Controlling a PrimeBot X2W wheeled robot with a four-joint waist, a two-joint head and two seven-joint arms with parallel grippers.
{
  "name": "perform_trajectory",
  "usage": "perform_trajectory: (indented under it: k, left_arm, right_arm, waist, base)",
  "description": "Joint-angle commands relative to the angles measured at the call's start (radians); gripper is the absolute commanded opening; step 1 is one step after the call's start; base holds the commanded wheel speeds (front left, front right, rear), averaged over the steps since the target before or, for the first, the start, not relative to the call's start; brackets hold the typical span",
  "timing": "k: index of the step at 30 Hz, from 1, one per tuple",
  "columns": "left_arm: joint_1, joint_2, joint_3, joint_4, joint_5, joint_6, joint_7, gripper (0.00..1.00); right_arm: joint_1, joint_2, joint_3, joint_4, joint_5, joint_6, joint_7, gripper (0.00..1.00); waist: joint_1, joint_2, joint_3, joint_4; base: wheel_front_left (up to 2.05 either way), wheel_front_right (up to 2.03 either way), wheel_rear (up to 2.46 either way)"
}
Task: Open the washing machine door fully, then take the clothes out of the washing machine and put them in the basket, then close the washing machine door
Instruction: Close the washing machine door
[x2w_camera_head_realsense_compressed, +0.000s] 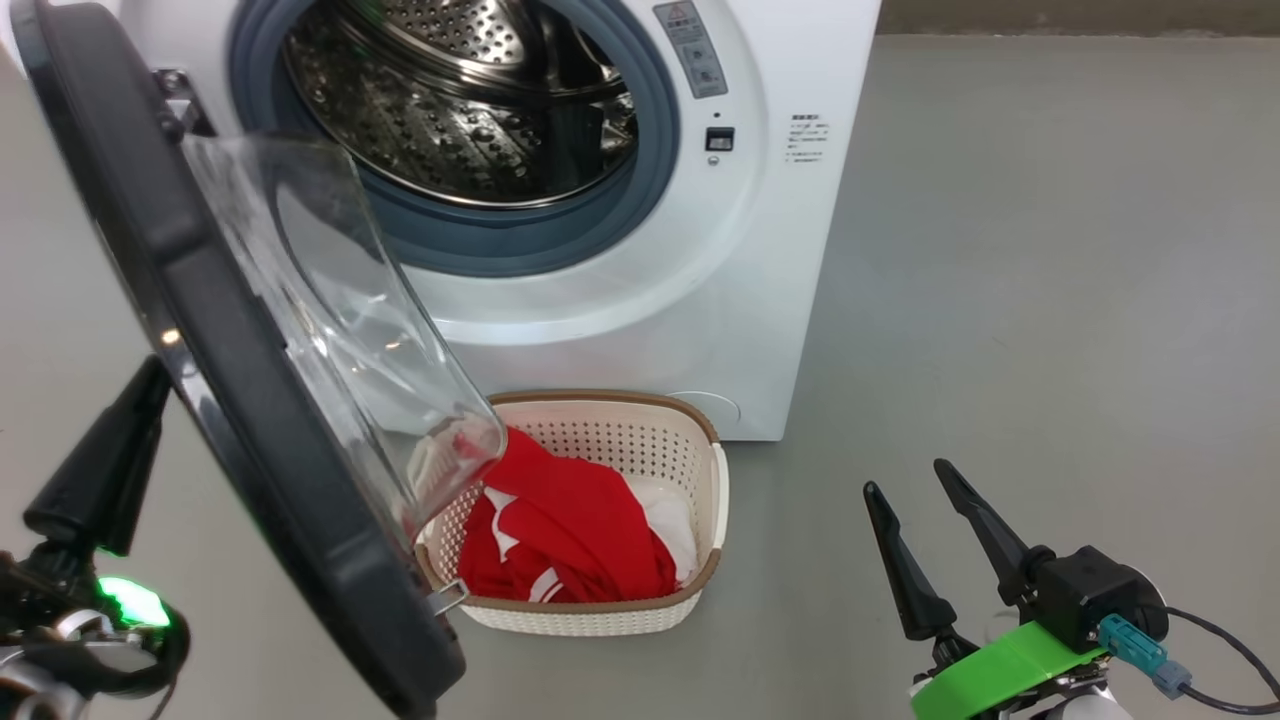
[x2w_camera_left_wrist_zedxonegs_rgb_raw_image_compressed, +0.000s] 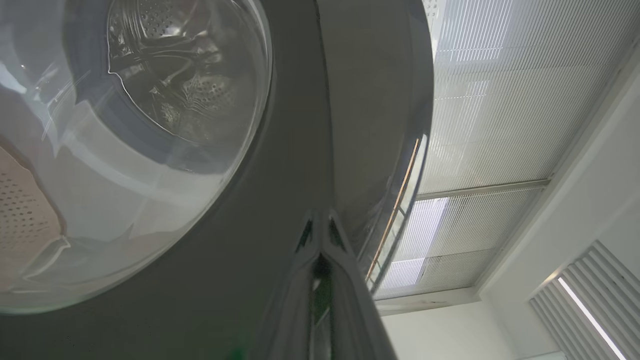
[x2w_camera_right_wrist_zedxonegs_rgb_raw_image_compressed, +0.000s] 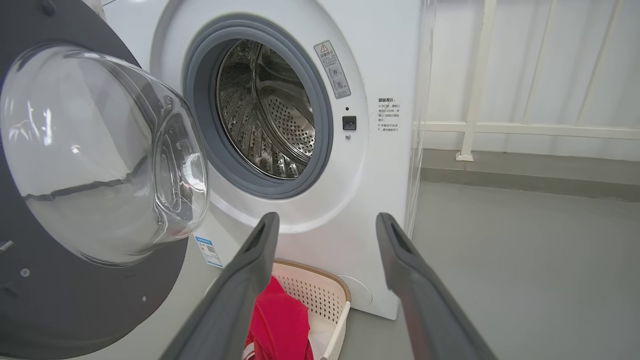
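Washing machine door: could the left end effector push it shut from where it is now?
Probably yes. The left end effector, shut, sits by the outer face of the washing machine door, with nothing between them. The basket stands near the door's lower edge; clearance there is unclear.

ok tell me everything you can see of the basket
The basket is cream-white perforated plastic, a rounded rectangle with a brown woven-look rim and a side handle. It stands upright on the grey floor right in front of the washing machine, with red-and-white clothes heaped inside. The open washing machine door overlaps its left end in the head view.
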Motion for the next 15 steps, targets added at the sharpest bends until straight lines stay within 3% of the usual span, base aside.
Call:
perform_trajectory:
  k: [1,15]
  left_arm:
    - [-0.019,0.008,0.007,-0.018,-0.030,0.005,0.015,0.00]
    - [-0.065,-0.010,-0.088,0.004,-0.095,-0.054,-0.077,0.00]
  right_arm:
    - [-0.042,0.001,0.026,-0.022,0.004,0.006,-0.006,1.00]
    - [-0.063,0.001,0.030,-0.036,-0.012,0.006,-0.006,1.00]
  waist:
    - [0.0000,0.0000,0.004,-0.018]
    - [0.0000,0.0000,0.055,-0.102]
  base:
    - [0.00,0.00,0.00]
    - [0.00,0.00,0.00]
